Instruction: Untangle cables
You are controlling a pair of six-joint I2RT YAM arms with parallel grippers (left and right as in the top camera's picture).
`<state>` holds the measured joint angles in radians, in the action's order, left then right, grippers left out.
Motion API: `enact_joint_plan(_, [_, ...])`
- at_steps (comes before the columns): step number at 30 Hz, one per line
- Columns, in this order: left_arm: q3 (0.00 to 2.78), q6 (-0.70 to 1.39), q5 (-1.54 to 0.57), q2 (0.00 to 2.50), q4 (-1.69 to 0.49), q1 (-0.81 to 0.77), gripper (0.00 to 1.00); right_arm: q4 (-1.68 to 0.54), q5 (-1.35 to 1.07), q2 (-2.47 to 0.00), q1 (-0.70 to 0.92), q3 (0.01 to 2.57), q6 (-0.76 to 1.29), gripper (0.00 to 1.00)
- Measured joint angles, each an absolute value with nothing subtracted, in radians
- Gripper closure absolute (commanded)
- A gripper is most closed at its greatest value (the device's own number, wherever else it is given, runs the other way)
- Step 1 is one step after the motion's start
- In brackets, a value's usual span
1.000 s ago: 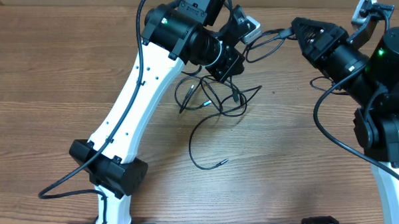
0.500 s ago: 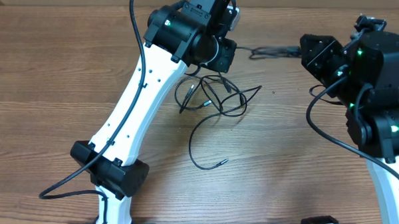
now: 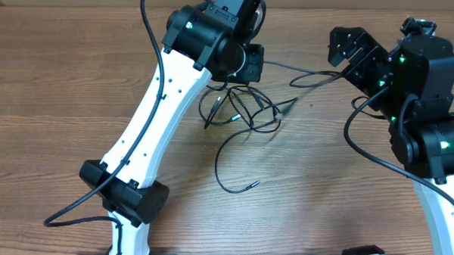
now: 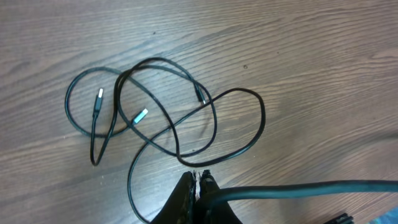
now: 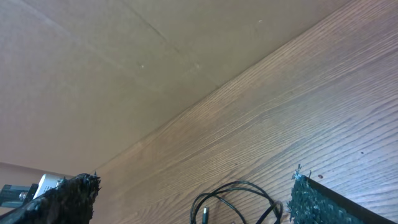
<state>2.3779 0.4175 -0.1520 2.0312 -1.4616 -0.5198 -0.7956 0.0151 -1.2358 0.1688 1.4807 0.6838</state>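
Note:
Several thin black cables lie tangled on the wooden table below the left wrist. In the left wrist view the tangle shows small plugs at the cord ends. My left gripper is shut on one cable, which runs off to the right. From overhead that cable stretches from the left gripper toward the right arm. My right gripper stands wide open above the cable's far loop. At its lower finger the loop hangs in the air.
A single cable end curls toward the table's front. The white left arm crosses the left half of the table. A thick black robot wire hangs beside the right arm. A brown wall rises beyond the table's far edge.
My right gripper has opened and let go of the cable, then drawn back to the right. The freed cable still hangs in the air between the two grippers. The left gripper stays shut on its cable.

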Motion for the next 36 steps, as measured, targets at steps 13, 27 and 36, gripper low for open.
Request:
enact_joint_plan(13, [2.379,0.482,0.125,2.031,-1.570,-0.510,0.96,-0.785,0.158,-1.236,0.172,1.481,0.681,0.00])
enact_joint_plan(27, [2.383,0.519,0.010,2.031,-1.612,-0.358,0.96,-0.764,0.013,-1.240,0.160,1.481,0.727,0.00])
enact_joint_plan(36, [2.383,0.500,-0.120,2.031,-1.599,-0.288,0.96,-0.711,-0.372,-1.242,0.023,1.481,0.720,0.00])
